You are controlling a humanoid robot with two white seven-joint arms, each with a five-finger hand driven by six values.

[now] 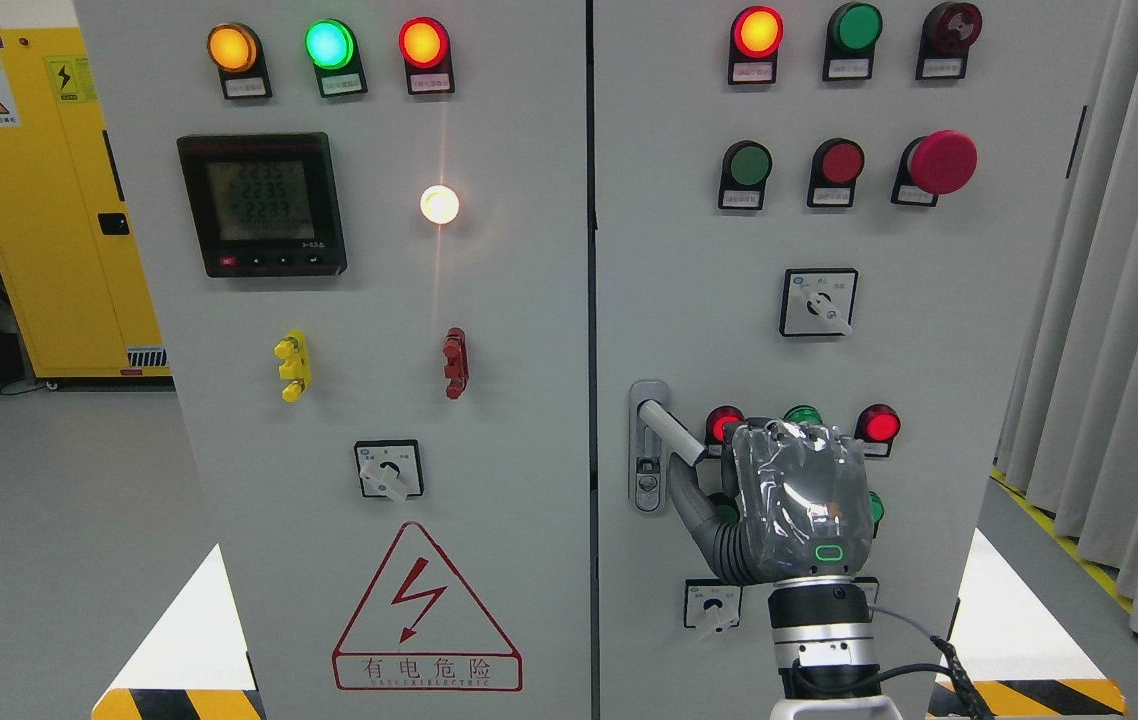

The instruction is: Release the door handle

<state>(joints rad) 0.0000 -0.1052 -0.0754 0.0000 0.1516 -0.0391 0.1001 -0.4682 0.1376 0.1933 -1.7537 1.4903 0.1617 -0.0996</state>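
Note:
The grey door handle (pixel 667 432) sits at the left edge of the right cabinet door (pixel 929 340). Its lever is swung out, slanting down to the right from its mounting plate (pixel 647 470). My right hand (pixel 797 500), wrapped in clear plastic, comes up from the bottom edge with its back toward me. It is just right of and below the lever's free end. The thumb (pixel 691 500) stretches left under the lever, close to it or just touching. The lever's end shows bare, with no finger around it. The left arm is out of view.
The hand covers some of the red and green lamps (pixel 877 424) and sits above a rotary switch (pixel 714 605). The left door (pixel 379 400) carries a meter, lamps and a warning triangle. A yellow cabinet (pixel 39 200) stands at far left, grey curtains (pixel 1129 300) at right.

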